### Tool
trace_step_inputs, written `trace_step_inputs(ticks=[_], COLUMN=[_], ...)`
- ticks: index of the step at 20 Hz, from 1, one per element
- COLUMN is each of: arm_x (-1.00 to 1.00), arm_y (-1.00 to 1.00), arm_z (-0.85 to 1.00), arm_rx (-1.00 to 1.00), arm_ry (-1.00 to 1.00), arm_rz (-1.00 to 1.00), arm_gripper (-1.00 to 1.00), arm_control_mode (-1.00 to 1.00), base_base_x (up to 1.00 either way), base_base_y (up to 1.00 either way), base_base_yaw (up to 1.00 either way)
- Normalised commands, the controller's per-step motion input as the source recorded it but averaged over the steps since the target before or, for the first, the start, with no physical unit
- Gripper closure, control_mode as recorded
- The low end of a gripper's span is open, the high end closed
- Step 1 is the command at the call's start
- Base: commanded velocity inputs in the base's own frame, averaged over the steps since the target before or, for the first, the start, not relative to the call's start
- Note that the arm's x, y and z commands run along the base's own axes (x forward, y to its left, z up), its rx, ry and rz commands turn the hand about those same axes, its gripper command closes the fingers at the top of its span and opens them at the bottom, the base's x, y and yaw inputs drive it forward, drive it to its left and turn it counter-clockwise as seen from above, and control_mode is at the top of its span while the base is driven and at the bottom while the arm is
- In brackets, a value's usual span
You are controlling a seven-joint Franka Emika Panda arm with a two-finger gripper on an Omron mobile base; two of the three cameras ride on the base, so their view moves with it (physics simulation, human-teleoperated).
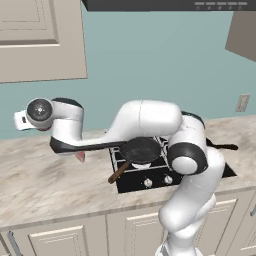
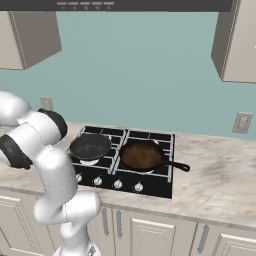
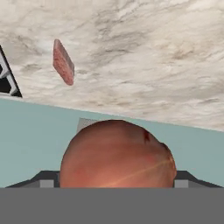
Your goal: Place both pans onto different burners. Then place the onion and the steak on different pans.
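Marble counter (image 3: 144, 52) holds steak (image 3: 63, 61); tool (image 3: 117, 181) spread wide, gripping onion (image 3: 117, 155).

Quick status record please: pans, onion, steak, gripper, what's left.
black pan: on the cooktop's front left burner
brown pan: on the front right burner, handle pointing right
onion: between the gripper's fingertips, close to the hand camera, not in a pan
steak: lying on the counter left of the cooktop, not in a pan
gripper: jaws wide, one fingertip on each side of the onion; contact cannot be told
done: both pans on different burners
left: onion and steak into separate pans
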Motion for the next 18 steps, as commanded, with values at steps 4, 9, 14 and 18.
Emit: trace_step_inputs(ticks=[4,9,14,18], arm_x=[-0.40,-0.30,-0.22,-0.28], arm_y=[-0.46,-0.41,-0.42,-0.36], arm_z=[0.43,0.58,0.51,0.32], arm_rx=[0.08,0.06,0.03,0.00], arm_ry=[0.03,0.14,0.15,0.17], arm_rz=[-0.07,-0.04,0.00,0.01], arm_gripper=[1.00,1.00,1.00,1.00], arm_control_mode=[-1.00,-1.00,-1.00,-1.00], base_base_x=[0.00,0.00,0.00,0.00], base_base_y=[0.00,0.00,0.00,0.00], base_base_yaw=[0.00,0.00,0.00,0.00])
